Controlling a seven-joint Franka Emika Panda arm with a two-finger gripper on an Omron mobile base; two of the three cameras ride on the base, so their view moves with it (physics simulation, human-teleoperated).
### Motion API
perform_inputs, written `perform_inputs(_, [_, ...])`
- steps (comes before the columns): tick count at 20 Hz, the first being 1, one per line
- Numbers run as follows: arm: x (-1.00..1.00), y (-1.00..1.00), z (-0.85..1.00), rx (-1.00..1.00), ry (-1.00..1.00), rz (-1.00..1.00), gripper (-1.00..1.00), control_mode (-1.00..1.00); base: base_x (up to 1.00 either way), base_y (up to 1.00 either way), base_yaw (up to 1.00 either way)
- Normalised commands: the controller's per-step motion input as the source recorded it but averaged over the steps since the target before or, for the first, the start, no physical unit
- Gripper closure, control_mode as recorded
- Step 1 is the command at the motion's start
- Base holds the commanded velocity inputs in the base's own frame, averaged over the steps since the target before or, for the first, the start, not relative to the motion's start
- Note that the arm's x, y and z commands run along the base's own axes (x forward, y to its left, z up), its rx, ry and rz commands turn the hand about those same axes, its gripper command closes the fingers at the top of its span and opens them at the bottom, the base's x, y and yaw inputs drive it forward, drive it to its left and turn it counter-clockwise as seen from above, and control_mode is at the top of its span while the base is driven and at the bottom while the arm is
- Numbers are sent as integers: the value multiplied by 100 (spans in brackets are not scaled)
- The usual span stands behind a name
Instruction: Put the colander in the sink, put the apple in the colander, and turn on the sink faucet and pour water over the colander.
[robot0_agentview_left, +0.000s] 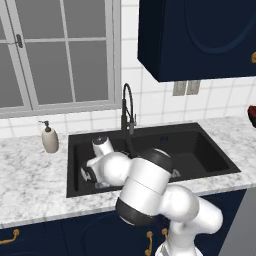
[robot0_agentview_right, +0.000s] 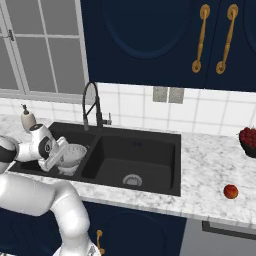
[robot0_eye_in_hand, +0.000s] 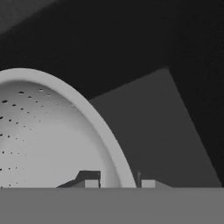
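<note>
The silvery colander sits in the left basin of the black sink, upright on the basin floor. My gripper reaches down to its left rim. In the hand view the holed colander fills the left side, and my gripper straddles the rim with a small gap on each side, slightly open and gripping nothing. The red apple lies on the marble counter far right of the sink. The black gooseneck faucet stands behind the divider between the basins, and no water runs from it.
A white soap dispenser stands on the counter left of the sink. A dark bowl of red fruit sits at the far right. The right basin holds only its drain. Dark wall cabinets hang above.
</note>
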Motion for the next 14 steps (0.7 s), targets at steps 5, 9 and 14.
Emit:
perform_inputs(5, [2,3,-80,0,0,-23,100,-100,0,0,0])
perform_inputs(9, [24,11,-60,5,0,-21,100,-100,0,0,0])
perform_inputs(14, [26,0,-47,7,0,-20,100,-100,0,0,0])
